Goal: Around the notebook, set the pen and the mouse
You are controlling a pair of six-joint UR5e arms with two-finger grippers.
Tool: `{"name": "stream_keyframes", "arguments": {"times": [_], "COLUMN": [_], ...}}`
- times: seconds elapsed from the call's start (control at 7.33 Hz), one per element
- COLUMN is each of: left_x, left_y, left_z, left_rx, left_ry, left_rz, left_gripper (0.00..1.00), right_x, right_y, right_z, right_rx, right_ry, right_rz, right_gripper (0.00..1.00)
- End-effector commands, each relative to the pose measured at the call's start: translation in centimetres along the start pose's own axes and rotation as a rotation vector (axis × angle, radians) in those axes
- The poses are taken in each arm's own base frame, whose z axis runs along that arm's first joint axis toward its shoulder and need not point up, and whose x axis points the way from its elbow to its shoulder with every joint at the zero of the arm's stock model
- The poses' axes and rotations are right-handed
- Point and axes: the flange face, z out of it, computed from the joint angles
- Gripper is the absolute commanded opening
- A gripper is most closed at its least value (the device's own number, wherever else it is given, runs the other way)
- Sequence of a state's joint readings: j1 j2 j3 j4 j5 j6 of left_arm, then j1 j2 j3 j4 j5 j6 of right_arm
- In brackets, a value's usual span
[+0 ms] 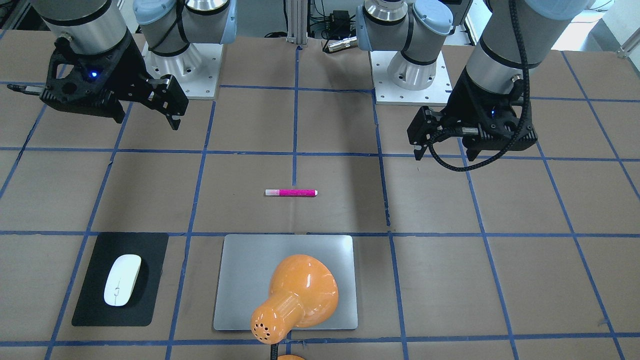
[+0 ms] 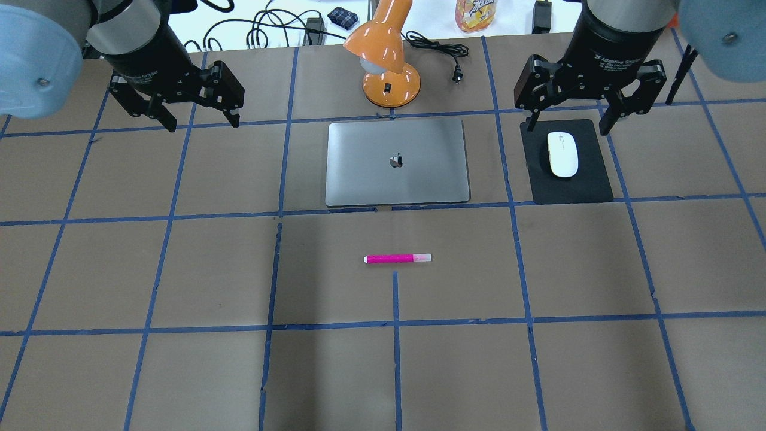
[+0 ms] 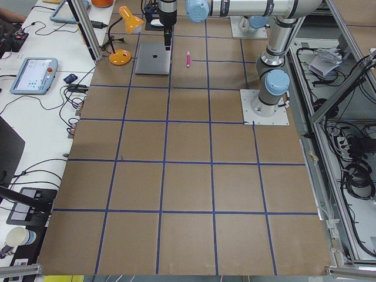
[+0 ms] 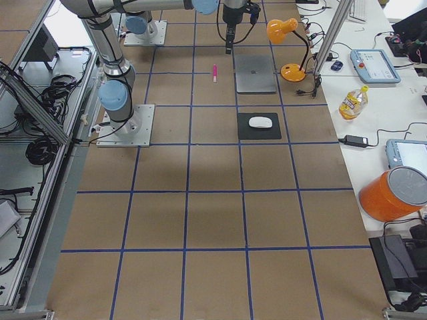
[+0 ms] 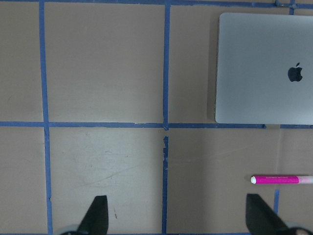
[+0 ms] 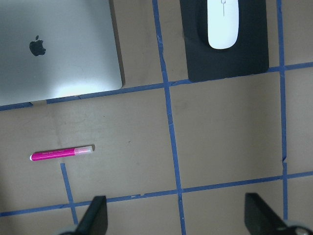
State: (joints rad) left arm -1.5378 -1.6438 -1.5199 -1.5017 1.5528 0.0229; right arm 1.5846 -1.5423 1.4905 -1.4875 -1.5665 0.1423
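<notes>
The magenta pen (image 2: 398, 258) lies flat on the brown table, on the robot's side of the silver-grey notebook (image 2: 397, 161). The white mouse (image 2: 562, 154) rests on a black mat (image 2: 592, 182) just right of the notebook. My right gripper (image 2: 568, 127) hovers open above bare table on the robot's side of the mat, holding nothing. Far to the left of the notebook, my left gripper (image 2: 203, 123) also hangs open and empty. In the left wrist view the notebook (image 5: 264, 68) and pen (image 5: 281, 179) sit at the right. The right wrist view shows the mouse (image 6: 223, 24), notebook (image 6: 58, 44) and pen (image 6: 61, 153).
An orange desk lamp (image 2: 389, 66) stands at the notebook's far edge, its head leaning over the notebook (image 1: 300, 295). Its cord and plug (image 2: 458, 75) trail to the right. Blue tape lines grid the brown table. Cables and a bottle (image 2: 476, 13) lie beyond the far edge.
</notes>
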Motion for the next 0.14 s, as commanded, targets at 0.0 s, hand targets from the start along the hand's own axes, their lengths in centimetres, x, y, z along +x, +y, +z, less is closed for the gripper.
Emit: {"name": "stream_keyframes", "arguments": {"times": [0.0], "left_x": [0.36], "left_y": [-0.12], "left_z": [-0.06], "left_rx": [0.0], "left_ry": [-0.008], "left_rz": [0.03], "left_gripper": [1.0], "right_x": [0.0], "right_y": [-0.01], "right_z": [0.07], "right_rx": [-0.002], "right_ry": [0.0], "right_rz": [0.002], "right_gripper": [1.0]}}
